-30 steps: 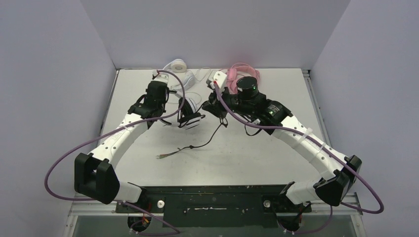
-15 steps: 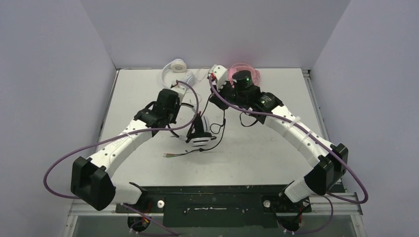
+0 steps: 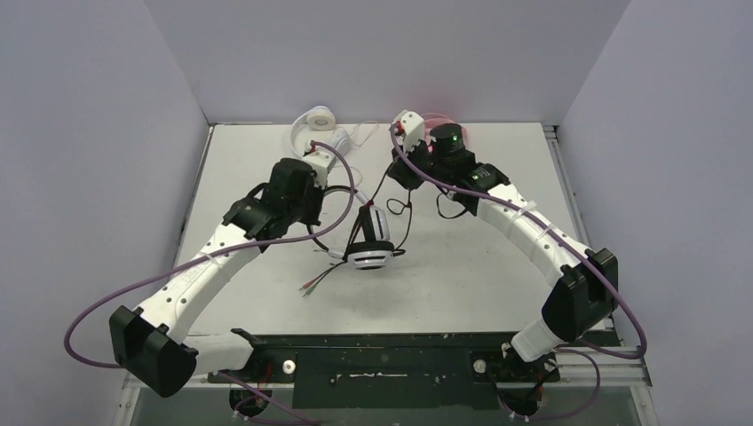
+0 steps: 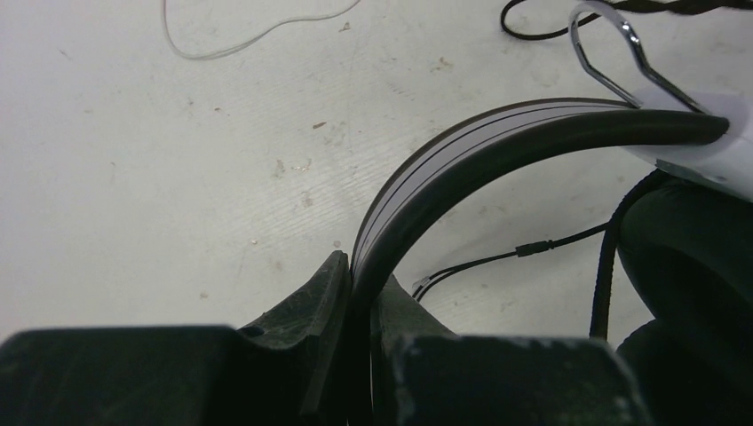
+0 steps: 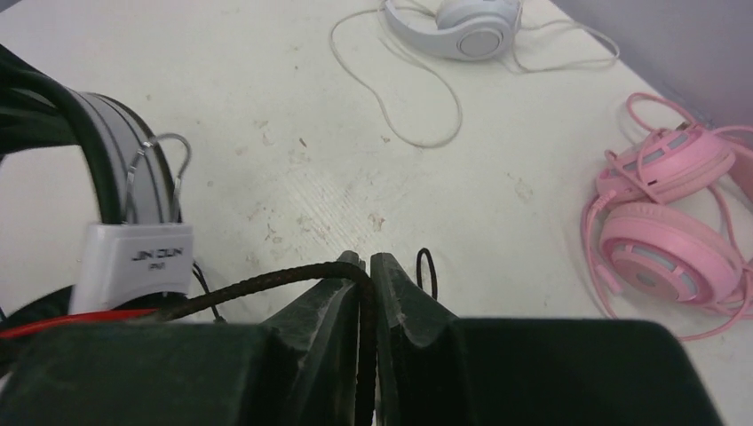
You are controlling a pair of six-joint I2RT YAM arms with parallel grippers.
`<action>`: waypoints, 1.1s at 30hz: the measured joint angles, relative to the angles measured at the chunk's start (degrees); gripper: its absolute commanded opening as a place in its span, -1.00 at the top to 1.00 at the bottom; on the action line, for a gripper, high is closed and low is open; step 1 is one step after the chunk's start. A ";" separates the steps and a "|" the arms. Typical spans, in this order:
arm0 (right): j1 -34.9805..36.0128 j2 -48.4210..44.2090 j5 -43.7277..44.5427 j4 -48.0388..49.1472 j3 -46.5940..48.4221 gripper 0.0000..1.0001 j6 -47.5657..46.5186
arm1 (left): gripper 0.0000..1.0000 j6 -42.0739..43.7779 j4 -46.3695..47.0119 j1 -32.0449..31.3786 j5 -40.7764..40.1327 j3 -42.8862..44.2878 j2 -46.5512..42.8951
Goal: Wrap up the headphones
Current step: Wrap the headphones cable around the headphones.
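Headphones 3: black-and-white headset [image 3: 371, 253], white headset [image 3: 317, 120], pink headset [image 5: 666, 240] | left claw [image 4: 355, 284] clamped on headband [image 4: 497, 133] | right claw [image 5: 366, 266] pinching black cable [image 5: 266, 282]

Over on one side the left arm [image 3: 209, 262] arcs up from its base and bends in toward the middle, left gripper [image 4: 355, 284] clamped tight on the headband [image 4: 497, 133]. Opposite, the right arm [image 3: 533, 232] reaches farther back, elbow out wide, right gripper [image 5: 366, 266] pinched shut on the thin black cable [image 5: 266, 286].
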 measured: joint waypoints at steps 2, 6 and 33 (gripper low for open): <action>-0.79 -0.24 -1.14 2.40 -2.80 0.70 0.63 | 1.00 -1.33 -0.79 0.00 1.84 1.25 -0.50; -1.62 -0.31 -3.78 7.54 -9.11 0.67 1.95 | 1.00 -4.44 -3.08 -0.02 5.35 4.28 -1.18; -3.56 -3.45 -15.13 47.01 -30.67 -0.16 13.94 | 1.00 -24.30 -7.91 -0.02 17.84 26.08 -3.41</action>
